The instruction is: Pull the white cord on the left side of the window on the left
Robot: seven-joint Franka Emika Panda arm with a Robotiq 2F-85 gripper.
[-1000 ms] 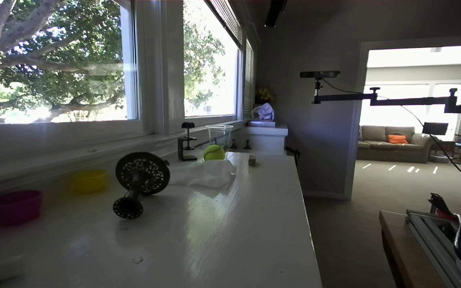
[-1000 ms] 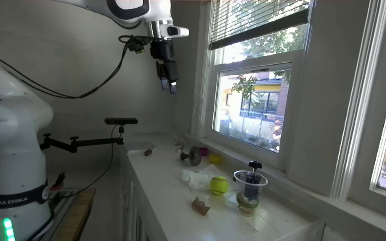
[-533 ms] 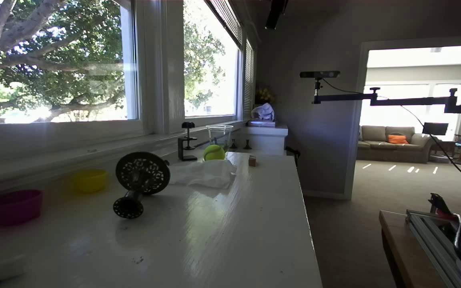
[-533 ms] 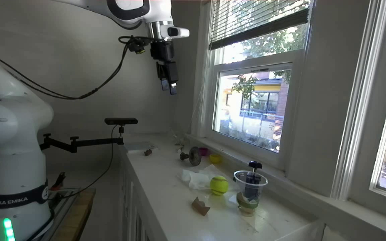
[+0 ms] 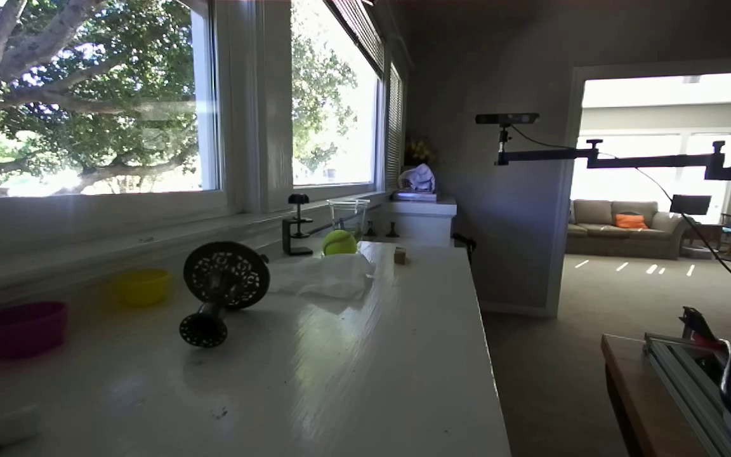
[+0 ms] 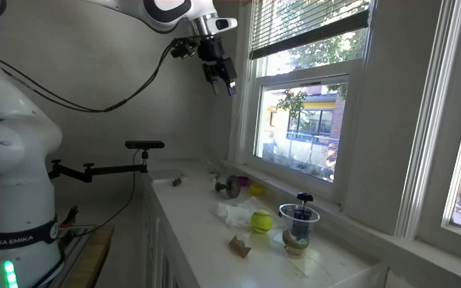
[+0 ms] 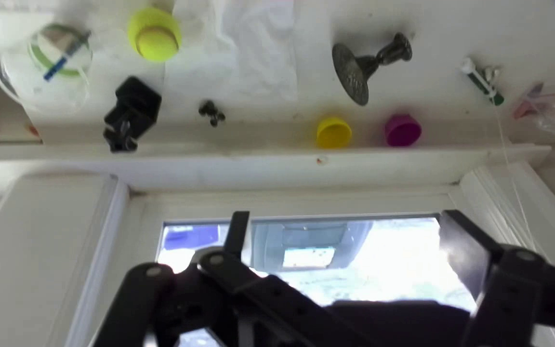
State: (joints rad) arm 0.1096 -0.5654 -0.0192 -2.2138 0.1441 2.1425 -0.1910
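Hand [image 6: 224,89] wide apart: reaching, I guess; next, move to the white cord [image 7: 504,149] by the worktop's [image 6: 204,224] back corner.

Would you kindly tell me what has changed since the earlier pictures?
The fingers have moved up and toward the window, and now tilt; they stand open and have taken hold of nothing. The cord, ball and cup stayed as they were.
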